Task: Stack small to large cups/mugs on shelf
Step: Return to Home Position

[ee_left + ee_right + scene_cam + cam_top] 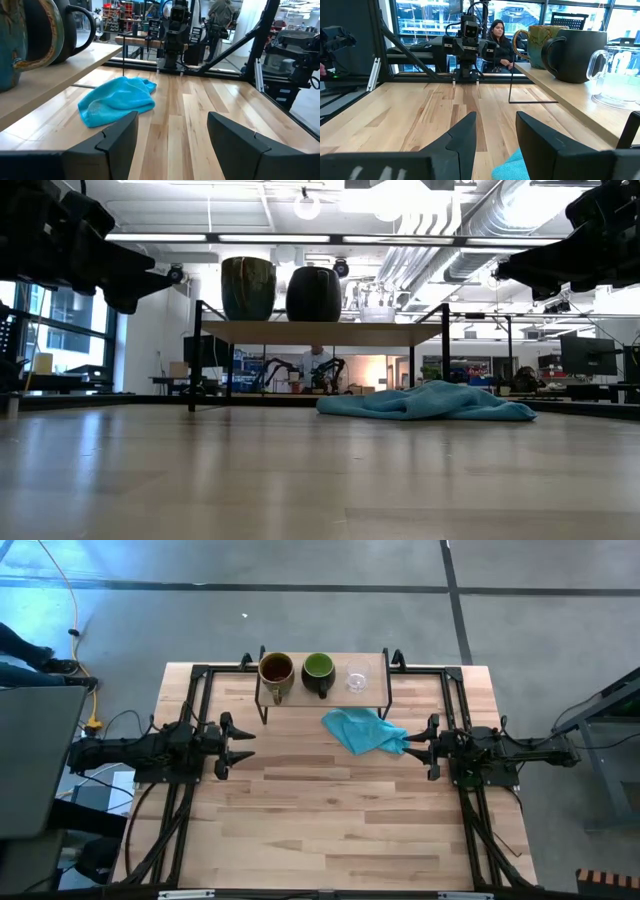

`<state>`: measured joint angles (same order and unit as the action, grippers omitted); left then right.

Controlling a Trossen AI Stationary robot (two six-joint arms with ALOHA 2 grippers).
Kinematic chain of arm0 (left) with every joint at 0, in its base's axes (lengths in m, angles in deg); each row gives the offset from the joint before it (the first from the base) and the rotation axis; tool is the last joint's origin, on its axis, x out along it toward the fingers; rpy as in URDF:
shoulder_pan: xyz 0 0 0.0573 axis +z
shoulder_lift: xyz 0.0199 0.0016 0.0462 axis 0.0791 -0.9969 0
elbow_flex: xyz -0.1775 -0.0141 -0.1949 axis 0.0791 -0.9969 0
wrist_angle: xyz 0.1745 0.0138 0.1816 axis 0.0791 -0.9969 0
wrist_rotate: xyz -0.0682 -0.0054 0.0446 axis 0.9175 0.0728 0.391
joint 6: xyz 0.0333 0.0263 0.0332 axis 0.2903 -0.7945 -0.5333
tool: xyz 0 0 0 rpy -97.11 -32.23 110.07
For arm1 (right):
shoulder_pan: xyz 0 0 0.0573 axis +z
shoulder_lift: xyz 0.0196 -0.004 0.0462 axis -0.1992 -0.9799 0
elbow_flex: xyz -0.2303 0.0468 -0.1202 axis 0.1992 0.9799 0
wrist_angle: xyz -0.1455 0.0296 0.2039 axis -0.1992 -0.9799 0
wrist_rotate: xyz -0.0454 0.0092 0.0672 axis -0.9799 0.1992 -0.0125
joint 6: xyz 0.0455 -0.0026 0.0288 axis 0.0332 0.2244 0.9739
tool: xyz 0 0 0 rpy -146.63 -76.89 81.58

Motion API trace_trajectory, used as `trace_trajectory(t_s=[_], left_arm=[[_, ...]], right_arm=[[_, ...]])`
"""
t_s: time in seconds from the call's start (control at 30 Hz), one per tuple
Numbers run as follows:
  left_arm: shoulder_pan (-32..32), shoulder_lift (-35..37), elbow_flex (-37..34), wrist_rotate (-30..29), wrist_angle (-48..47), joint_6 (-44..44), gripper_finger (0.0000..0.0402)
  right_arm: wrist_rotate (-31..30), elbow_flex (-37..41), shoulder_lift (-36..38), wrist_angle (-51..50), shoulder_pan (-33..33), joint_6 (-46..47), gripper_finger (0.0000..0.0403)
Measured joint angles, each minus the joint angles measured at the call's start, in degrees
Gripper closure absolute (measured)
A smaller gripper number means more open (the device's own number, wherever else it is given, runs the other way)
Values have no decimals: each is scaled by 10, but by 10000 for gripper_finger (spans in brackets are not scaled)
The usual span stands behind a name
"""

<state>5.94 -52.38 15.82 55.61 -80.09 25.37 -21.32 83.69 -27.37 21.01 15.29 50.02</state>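
Note:
The three cups stand side by side on the shelf (pixel 325 692) at the table's far middle. From left to right they are a tan-brown handled mug (pixel 276 671), a dark mug with a green inside (pixel 318 669) and a small clear glass cup (pixel 357 678). Each rests on its base on the board, and none is inside another. My left gripper (pixel 244 738) hovers level at the table's left side, open and pointing toward the right. My right gripper (pixel 412 743) hovers level at the right side, open and pointing toward the left. Neither has anything between its fingers.
A crumpled blue cloth (pixel 364 730) lies on the table just in front of the shelf's right half, close to my right gripper. The shelf stands on thin black legs (pixel 192 360). Bare wooden tabletop (pixel 330 820) stretches toward the near edge. A person (pixel 498 38) sits beyond the table.

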Motion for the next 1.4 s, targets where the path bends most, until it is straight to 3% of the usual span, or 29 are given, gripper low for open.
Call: trace_trajectory(t_s=[0.97, 1.13, 1.4], left_arm=[[-2, 3, 0, -2, 0, 0, 176], [-46, 48, 0, -6, 1, 0, 176], [-99, 45, 6, -20, 26, -1, 176]], right_arm=[[0, 0, 0, 0, 0, 0, 275], [0, 0, 0, 0, 0, 0, 275], [1, 0, -1, 0, 0, 0, 275]])
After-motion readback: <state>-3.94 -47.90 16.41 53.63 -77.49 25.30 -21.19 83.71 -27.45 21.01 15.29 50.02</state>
